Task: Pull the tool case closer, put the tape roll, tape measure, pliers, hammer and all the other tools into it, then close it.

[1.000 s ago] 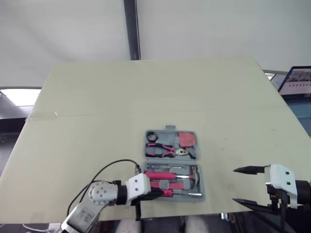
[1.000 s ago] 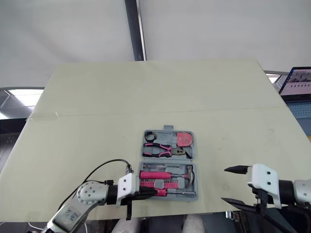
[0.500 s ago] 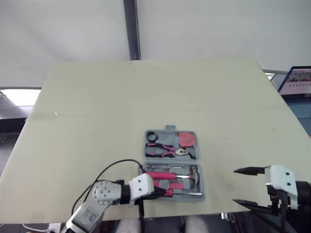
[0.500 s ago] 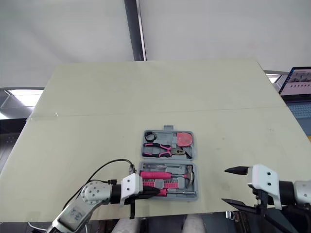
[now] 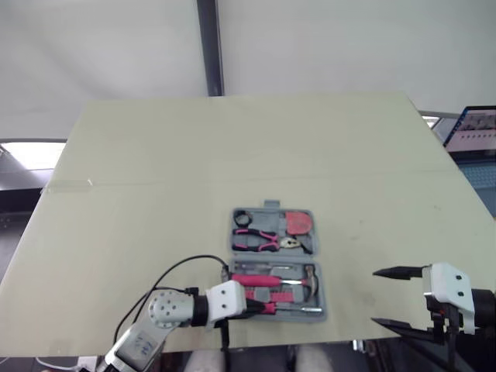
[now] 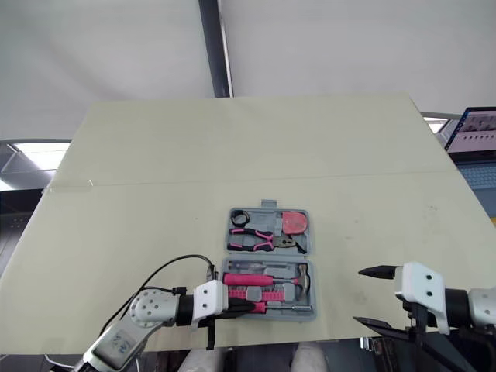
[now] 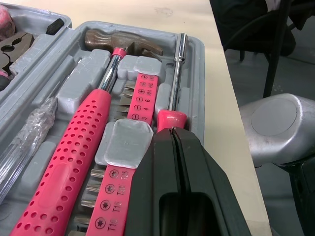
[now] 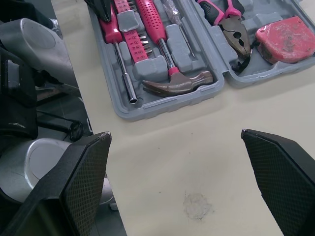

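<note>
The grey tool case [image 5: 276,232] lies open near the table's front edge. Its far half holds a black tape roll [image 5: 241,218], pink-handled pliers [image 5: 256,239] and a red tape measure [image 5: 297,222]. The near half holds a pink hammer [image 7: 83,132], a bit strip [image 7: 140,101] and a pink-handled driver [image 7: 173,93]. My left gripper [image 5: 258,305] is shut, its tips resting at the driver's pink handle [image 7: 172,119] inside the near half. My right gripper [image 5: 377,296] hangs open to the right of the case, at the table's front edge, holding nothing.
A laptop [image 5: 474,130] sits beyond the table's right edge. A strip of clear tape [image 5: 68,184] lies on the table at the far left. A dark pole [image 5: 209,46] stands behind the table. A chair [image 7: 261,29] stands below the front edge.
My left gripper has crept a little to the right, further over the case's near half. The right gripper and the case have stayed put.
</note>
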Robot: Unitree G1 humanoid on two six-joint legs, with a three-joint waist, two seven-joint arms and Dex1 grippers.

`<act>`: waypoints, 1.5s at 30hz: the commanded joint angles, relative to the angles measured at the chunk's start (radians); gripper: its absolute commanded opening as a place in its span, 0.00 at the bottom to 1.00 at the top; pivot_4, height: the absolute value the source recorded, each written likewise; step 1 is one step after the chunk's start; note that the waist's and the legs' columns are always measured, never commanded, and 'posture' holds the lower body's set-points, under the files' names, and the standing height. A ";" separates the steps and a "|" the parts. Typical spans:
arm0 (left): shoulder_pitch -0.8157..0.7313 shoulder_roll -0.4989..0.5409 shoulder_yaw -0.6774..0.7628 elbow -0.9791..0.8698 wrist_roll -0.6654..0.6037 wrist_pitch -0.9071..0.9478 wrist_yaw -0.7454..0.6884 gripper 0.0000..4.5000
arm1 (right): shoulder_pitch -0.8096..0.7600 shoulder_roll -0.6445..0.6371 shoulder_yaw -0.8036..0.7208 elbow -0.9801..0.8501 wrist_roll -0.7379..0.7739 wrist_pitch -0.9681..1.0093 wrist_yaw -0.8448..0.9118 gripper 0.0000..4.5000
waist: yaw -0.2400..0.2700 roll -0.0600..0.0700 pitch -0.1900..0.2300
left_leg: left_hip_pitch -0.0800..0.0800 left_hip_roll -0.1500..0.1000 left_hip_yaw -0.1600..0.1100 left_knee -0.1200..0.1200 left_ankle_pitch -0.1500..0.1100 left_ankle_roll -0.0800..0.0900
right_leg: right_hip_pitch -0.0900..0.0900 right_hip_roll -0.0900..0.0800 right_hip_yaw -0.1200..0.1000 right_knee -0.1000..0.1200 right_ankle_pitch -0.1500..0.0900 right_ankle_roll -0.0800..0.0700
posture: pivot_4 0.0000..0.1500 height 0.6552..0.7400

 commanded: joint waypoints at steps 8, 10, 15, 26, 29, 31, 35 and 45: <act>0.037 0.010 -0.044 0.097 0.044 0.021 0.009 0.01 | 0.009 0.004 -0.048 -0.016 0.008 -0.008 -0.010 1.00 | 0.001 0.001 -0.001 | 0.000 0.000 0.000 0.000 0.000 0.000 | 0.001 0.000 0.000 0.000 0.000 0.000 | 1.00 1.00; 0.040 0.012 -0.049 0.102 0.049 0.019 0.008 0.01 | 0.009 0.004 -0.048 -0.016 0.008 -0.009 -0.010 1.00 | 0.001 0.002 -0.001 | 0.001 0.000 0.000 0.000 0.000 0.000 | 0.001 0.000 0.000 0.000 0.000 0.000 | 1.00 1.00; 0.044 0.024 -0.068 0.118 0.072 0.024 0.005 0.01 | 0.008 0.003 -0.048 -0.017 0.007 -0.009 -0.010 1.00 | 0.001 0.003 -0.002 | 0.001 0.000 0.000 0.000 0.000 0.000 | 0.001 0.000 0.000 -0.001 0.000 0.000 | 1.00 1.00; 0.036 0.037 -0.102 0.166 0.104 0.046 0.006 0.01 | 0.009 0.002 -0.048 -0.016 0.004 -0.012 -0.009 1.00 | 0.001 0.007 -0.008 | 0.002 0.000 0.000 -0.001 0.000 0.000 | 0.002 0.000 0.000 -0.002 0.000 0.000 | 1.00 1.00; 0.038 0.036 -0.102 0.169 0.102 0.042 0.008 0.01 | 0.010 0.002 -0.049 -0.016 0.004 -0.012 -0.008 1.00 | 0.001 0.007 -0.011 | 0.002 0.000 0.000 -0.002 0.000 0.000 | 0.002 0.000 0.000 -0.002 0.000 0.000 | 1.00 1.00; 0.039 0.036 -0.102 0.169 0.101 0.041 0.011 0.01 | 0.010 0.003 -0.049 -0.015 0.004 -0.013 -0.007 1.00 | 0.001 0.010 -0.013 | 0.003 0.000 0.000 -0.002 0.000 0.000 | 0.003 0.000 0.000 -0.002 0.000 0.000 | 1.00 1.00; 0.046 0.034 -0.082 0.161 0.079 0.033 0.019 0.01 | 0.003 0.003 -0.041 -0.013 0.003 -0.013 -0.010 1.00 | 0.001 0.012 -0.014 | 0.003 0.000 0.000 -0.003 0.000 0.000 | 0.003 0.000 0.000 -0.002 0.000 0.000 | 1.00 1.00; 0.180 0.058 0.281 -0.299 -0.294 0.187 0.063 0.01 | -0.101 0.041 0.074 0.056 -0.025 -0.034 -0.053 1.00 | -0.016 0.002 -0.003 | 0.000 0.001 -0.001 -0.004 0.000 -0.001 | -0.001 0.000 0.000 -0.001 0.000 -0.001 | 1.00 1.00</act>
